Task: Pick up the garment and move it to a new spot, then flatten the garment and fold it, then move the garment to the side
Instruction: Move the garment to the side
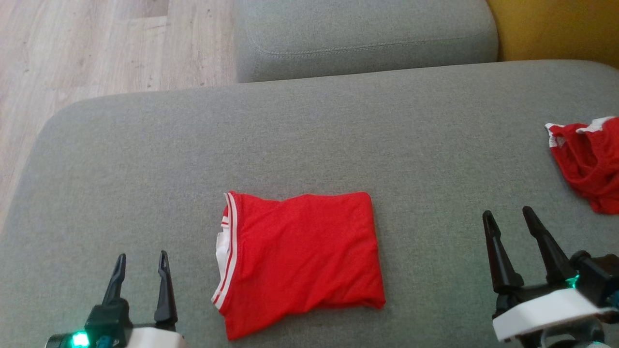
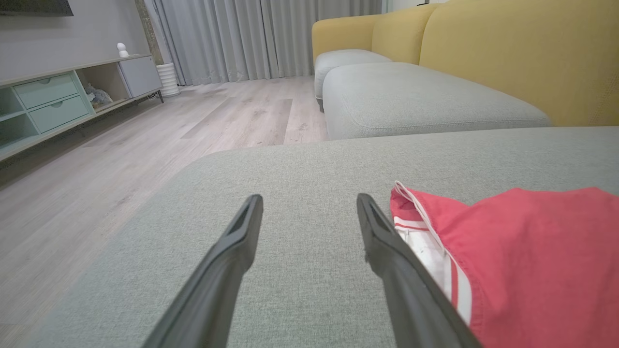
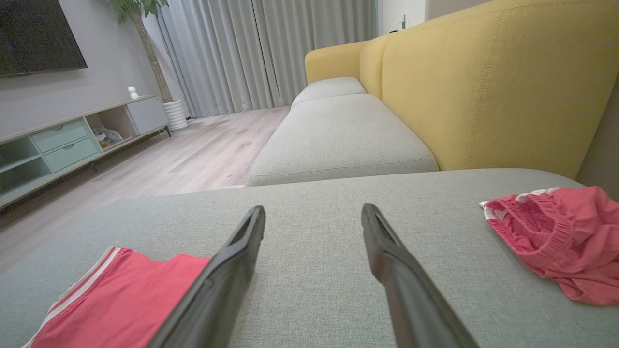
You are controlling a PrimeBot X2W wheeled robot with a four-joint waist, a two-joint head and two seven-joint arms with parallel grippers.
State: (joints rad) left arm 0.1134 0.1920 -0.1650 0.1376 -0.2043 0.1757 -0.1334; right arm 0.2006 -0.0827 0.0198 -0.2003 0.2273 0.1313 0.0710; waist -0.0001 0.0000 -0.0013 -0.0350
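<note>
A red garment with white striped trim (image 1: 300,256) lies folded into a rough rectangle on the grey couch seat (image 1: 145,159), near its front middle. In the left wrist view its trimmed edge (image 2: 508,256) lies just right of my fingers. In the right wrist view its corner (image 3: 121,295) sits at the lower left. My left gripper (image 1: 142,263) stands open to the garment's left, apart from it, with nothing between its fingers. My right gripper (image 1: 508,217) stands open well to the garment's right, empty too.
A second red garment (image 1: 587,162), crumpled with white trim, lies at the seat's right edge (image 3: 556,237). A grey ottoman cushion (image 1: 362,34) sits beyond the seat, with wooden floor (image 1: 72,58) to the left and a yellow backrest (image 3: 483,87) on the right.
</note>
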